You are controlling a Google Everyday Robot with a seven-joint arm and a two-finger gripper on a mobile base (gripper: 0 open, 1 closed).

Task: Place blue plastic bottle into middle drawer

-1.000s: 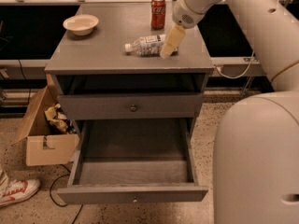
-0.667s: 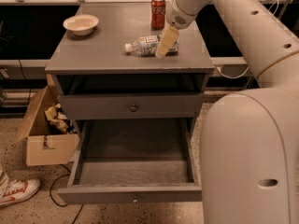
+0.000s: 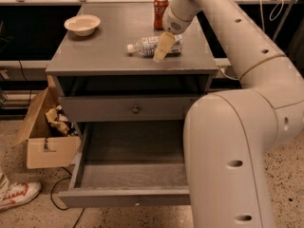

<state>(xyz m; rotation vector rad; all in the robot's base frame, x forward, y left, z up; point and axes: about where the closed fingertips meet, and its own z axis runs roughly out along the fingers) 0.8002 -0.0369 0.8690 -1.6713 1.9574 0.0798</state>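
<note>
Gripper (image 3: 163, 45) down at bottle (image 3: 142, 46) lying on cabinet top (image 3: 95, 56), for pickup; grip unclear. Open drawer (image 3: 133, 175) waits below.

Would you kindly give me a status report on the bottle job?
Gripper at blue plastic bottle on cabinet top. Bottle lying sideways. Middle drawer open below; red can stands behind.

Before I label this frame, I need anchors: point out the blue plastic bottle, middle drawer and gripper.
blue plastic bottle (image 3: 144, 46): camera view, body between cap and gripper.
middle drawer (image 3: 137, 174): camera view, bare grey floor.
gripper (image 3: 160, 54): camera view, its tip, over the bottle.
</note>
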